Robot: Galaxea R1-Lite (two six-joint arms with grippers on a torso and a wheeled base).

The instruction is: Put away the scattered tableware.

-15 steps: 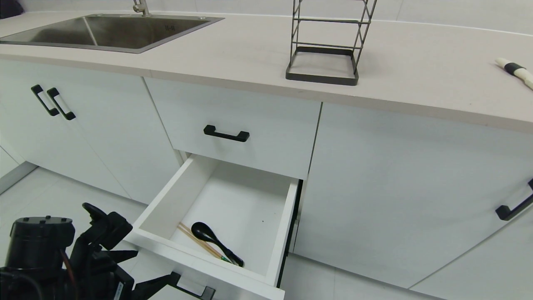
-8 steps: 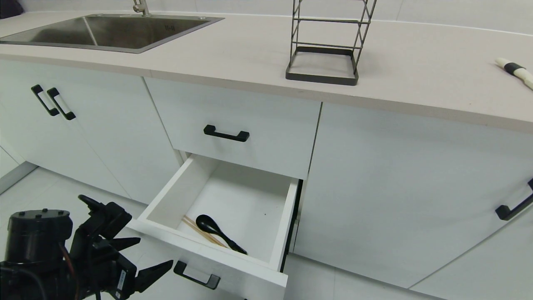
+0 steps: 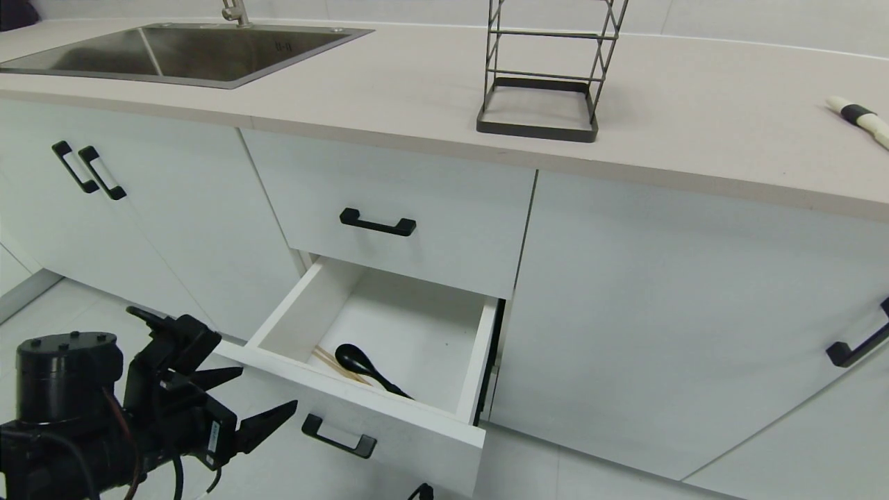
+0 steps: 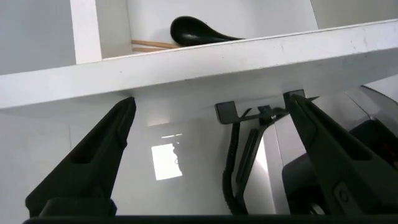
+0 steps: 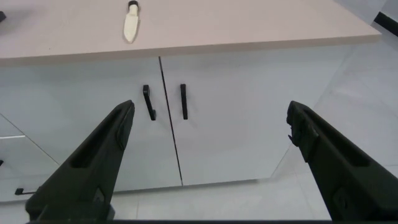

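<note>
l gripper (image 3: pixel 269 387) (image 4: pixel 211 102): 2 fingers spread apart, nothing held; low, at front of drawer, near its handle.
r gripper (image 5: pixel 210 107): 2 fingers wide apart, empty; faced a 2-door cabinet (image 5: pixel 217 143) under the counter.
drawer (image 3: pixel 305 312): 1 open, the lower of 2 in the stack, pulled part way out.
handle (image 3: pixel 338 436) (image 4: pixel 264 112): 1, black bar on the open drawer's front.
spoon (image 3: pixel 354 360) (image 4: pixel 199 30): 1, black, in drawer by the front left; stem ran toward front right.
chopsticks (image 3: pixel 332 362) (image 4: pixel 152 44): 2 wood sticks in drawer, side by side, just beside spoon on its left; ends hid behind drawer front.
knife (image 3: pixel 861 118) (image 5: pixel 131 22): 1, cream w/ black band, flat on counter far right, well apart from drawer.
top drawer (image 3: pixel 417 187): 1, shut, 1 black handle.
rack (image 3: pixel 542 76): 1 wire frame, upright on counter (image 3: pixel 694 104).
sink (image 3: pixel 173 52): 1, steel, counter's far left.
cabinet handles (image 5: pixel 149 102): 2, upright, either side of the door gap.
</note>
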